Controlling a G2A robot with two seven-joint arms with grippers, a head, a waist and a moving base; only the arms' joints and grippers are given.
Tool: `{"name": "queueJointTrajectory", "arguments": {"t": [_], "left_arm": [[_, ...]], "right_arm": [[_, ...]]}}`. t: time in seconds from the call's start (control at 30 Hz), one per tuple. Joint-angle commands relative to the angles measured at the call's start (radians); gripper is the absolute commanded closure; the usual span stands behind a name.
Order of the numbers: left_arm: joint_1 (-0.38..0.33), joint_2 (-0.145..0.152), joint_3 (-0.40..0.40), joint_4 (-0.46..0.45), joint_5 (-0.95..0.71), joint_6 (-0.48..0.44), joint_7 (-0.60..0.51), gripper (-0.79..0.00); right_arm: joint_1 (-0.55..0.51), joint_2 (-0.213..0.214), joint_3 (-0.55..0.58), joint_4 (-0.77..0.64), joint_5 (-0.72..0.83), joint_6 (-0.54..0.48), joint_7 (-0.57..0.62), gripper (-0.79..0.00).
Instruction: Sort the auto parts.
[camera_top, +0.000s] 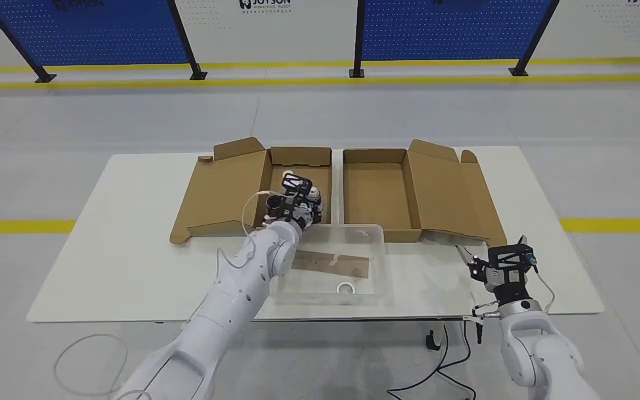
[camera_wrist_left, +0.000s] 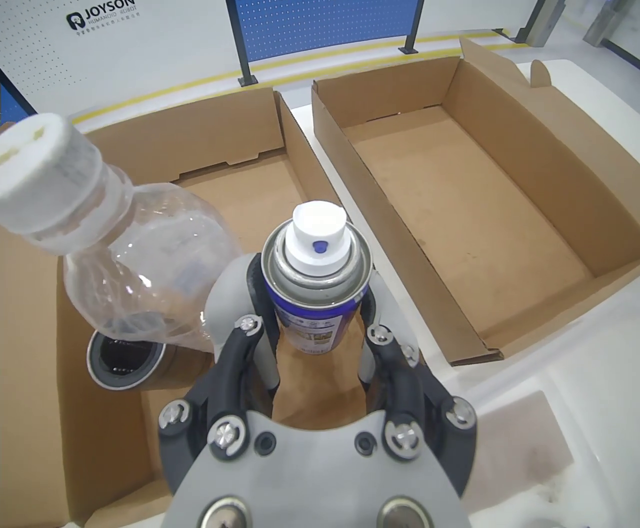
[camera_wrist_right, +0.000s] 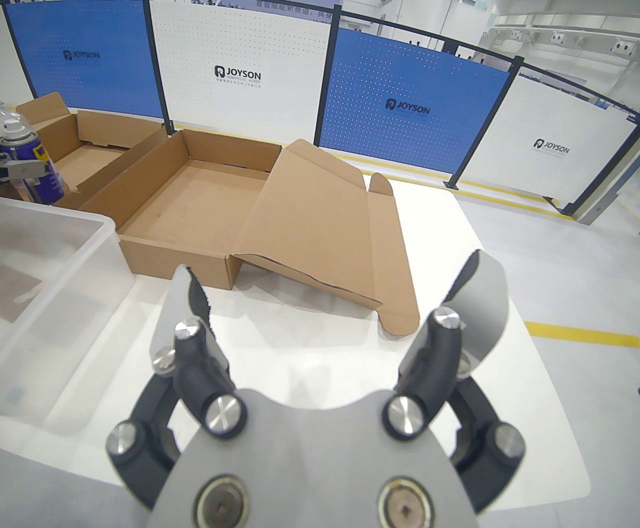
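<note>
My left gripper (camera_wrist_left: 312, 292) clamps a spray can (camera_wrist_left: 320, 250); my right gripper (camera_wrist_right: 334, 274) (off to the side) hangs with fingers spread.

pale grey floor (camera_top: 320, 115), glossy. yellow line (camera_top: 300, 82) runs before blue and white perforated panels (camera_wrist_right: 360, 75) on black posts (camera_wrist_right: 327, 75). white table (camera_top: 110, 250), even overhead light.

Clear bin (camera_top: 379, 236) at front-centre of white table (camera_top: 120, 250). Inside bin: flat brown cardboard piece (camera_top: 330, 265) and small white ring (camera_top: 346, 290), ring nearer bin's front wall. Two open cardboard boxes just behind bin, flaps spread outward: left box (camera_top: 300, 157) behind bin's left half, right box (camera_top: 375, 195) behind its right half. Left gripper (camera_top: 307, 206) over left box, just past bin's back-left corner, at spray can (camera_top: 313, 194); grip too small to tell. Right gripper (camera_top: 503, 264) well right of bin, over table, fingers apart.
</note>
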Motion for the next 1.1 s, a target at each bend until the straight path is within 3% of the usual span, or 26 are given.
{"name": "queueJointTrajectory", "arguments": {"t": [0.0,0.13,0.17,0.43,0.6,0.83,1.07], "left_arm": [[0.001,-0.002,0.001,0.003,0.001,-0.002,0.0,0.0],[-0.003,-0.006,0.004,0.013,0.001,-0.007,-0.004,-0.003],[-0.004,-0.007,0.005,0.016,0.001,-0.007,-0.005,-0.058],[-0.017,-0.015,0.006,0.037,0.004,-0.011,-0.001,-0.126],[-0.02,-0.018,0.002,0.043,0.004,-0.019,-0.001,-0.126],[-0.024,-0.019,0.0,0.057,0.016,-0.028,-0.006,-0.351],[-0.02,-0.024,0.001,0.063,0.023,-0.032,-0.004,-0.351]], "right_arm": [[0.0,0.0,0.0,0.0,0.0,0.0,0.0,-0.785],[0.0,0.0,0.0,0.0,0.0,0.0,0.0,-0.785],[0.0,0.0,0.0,0.0,0.0,0.0,0.0,-0.785],[0.0,0.0,0.0,0.0,0.0,0.0,0.0,-0.785],[0.0,0.0,0.0,0.0,0.0,0.0,0.0,-0.785],[0.0,0.0,0.0,0.0,0.0,0.0,0.0,-0.785],[0.0,0.0,0.0,0.0,0.0,0.0,0.0,-0.785]]}}
